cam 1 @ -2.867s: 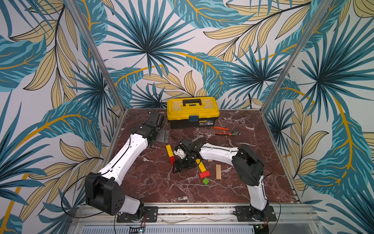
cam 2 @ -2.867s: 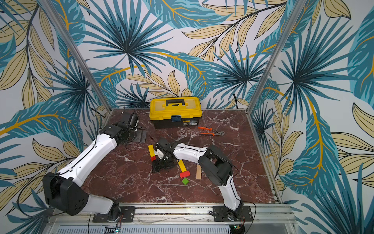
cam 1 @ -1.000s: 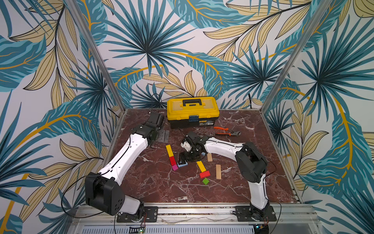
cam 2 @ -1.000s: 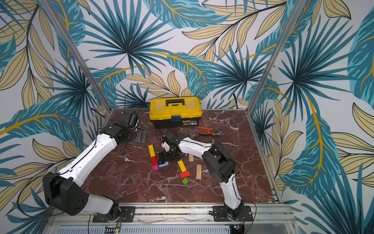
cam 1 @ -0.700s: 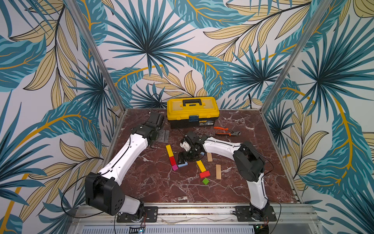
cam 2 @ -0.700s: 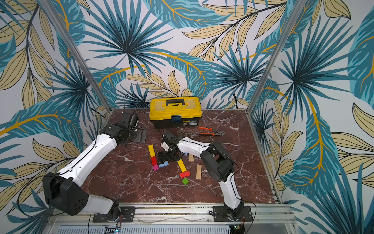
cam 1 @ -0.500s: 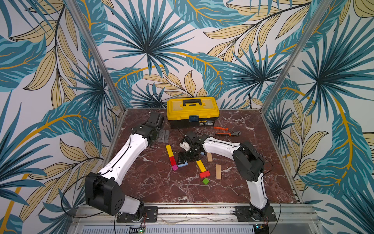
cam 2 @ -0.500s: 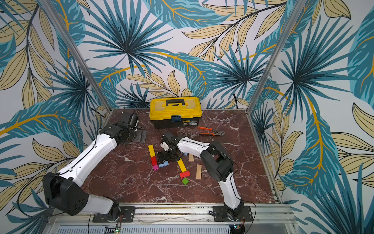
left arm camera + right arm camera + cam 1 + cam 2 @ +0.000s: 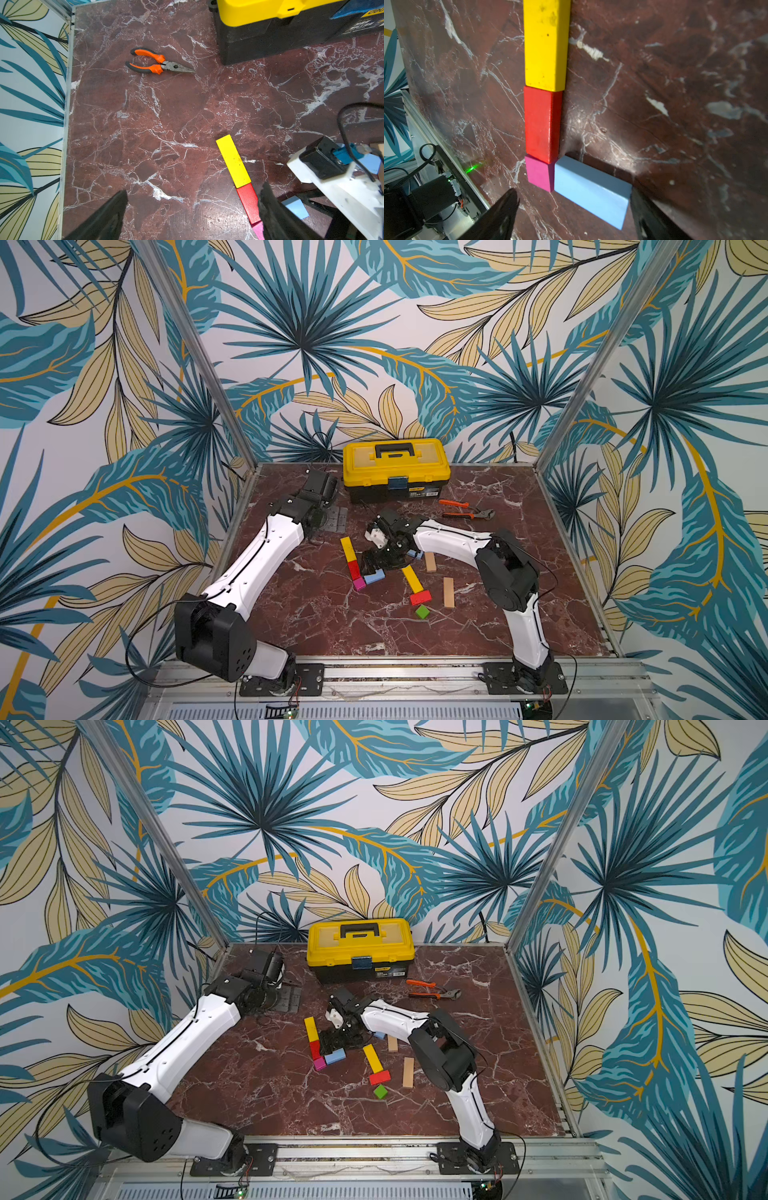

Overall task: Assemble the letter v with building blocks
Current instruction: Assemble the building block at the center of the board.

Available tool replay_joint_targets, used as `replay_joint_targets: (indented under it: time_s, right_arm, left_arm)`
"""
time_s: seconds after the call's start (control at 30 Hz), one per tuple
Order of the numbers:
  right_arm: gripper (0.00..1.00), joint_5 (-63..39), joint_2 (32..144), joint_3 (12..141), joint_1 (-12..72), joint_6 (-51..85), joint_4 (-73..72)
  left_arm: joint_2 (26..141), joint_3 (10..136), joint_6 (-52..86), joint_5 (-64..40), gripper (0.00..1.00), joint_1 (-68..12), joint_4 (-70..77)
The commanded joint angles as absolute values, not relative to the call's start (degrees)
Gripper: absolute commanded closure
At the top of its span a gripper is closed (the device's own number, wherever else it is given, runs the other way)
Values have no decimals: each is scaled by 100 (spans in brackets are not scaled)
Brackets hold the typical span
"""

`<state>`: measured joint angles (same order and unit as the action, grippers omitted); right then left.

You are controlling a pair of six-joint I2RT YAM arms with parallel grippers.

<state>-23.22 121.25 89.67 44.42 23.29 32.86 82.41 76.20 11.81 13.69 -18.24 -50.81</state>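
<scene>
A yellow bar (image 9: 347,548), a red block (image 9: 353,569) and a magenta cube (image 9: 358,584) lie end to end in a slanted row. A light-blue block (image 9: 374,577) lies against the cube, angling away. My right gripper (image 9: 376,562) hangs just over it, open. In the right wrist view the light-blue block (image 9: 591,195) lies between the spread fingers of the right gripper (image 9: 573,193). A second yellow bar (image 9: 412,578), a red block (image 9: 420,597), a green cube (image 9: 422,611) and two tan bars (image 9: 430,562) (image 9: 448,592) lie loose to the right. My left gripper (image 9: 193,190) is open and empty at the back left.
A yellow toolbox (image 9: 396,468) stands at the back wall. Orange-handled pliers (image 9: 463,509) lie to its right. A grey metal plate (image 9: 337,517) lies by the left wrist. Another light-blue block (image 9: 413,554) peeks from under the right forearm.
About three seconds ago the right gripper covered the row's near end. It has since drawn back a little, and the light-blue block shows beside the magenta cube. Over the last second the right gripper has moved slightly to the left.
</scene>
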Motion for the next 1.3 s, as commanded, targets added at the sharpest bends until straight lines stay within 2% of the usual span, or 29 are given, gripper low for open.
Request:
replay_joint_targets:
  time_s: [0.0, 0.67, 0.97, 1.13, 1.27]
  right_arm:
    - [14, -2382, 12290, 9039, 4484, 2244, 3340]
    - [14, -2260, 12345, 9216, 4495, 2202, 3448]
    - [14, -791, 11548, 9149, 4491, 1911, 4162]
    - [15, 303, 10982, 8700, 4491, 1811, 4598]
    - [17, 763, 10787, 8316, 4491, 1814, 4789]
  left_arm:
    - [8270, 7548, 1125, 1362, 1, -1768, -5002]
    - [8264, 7551, 1122, 1345, 1, -1764, -4994]
    - [8231, 7550, 1169, 1457, 1, -1762, -5001]
    - [8165, 7550, 1189, 1476, 1, -1763, -4992]
    - [8158, 7559, 1195, 1441, 0, -1758, -4992]
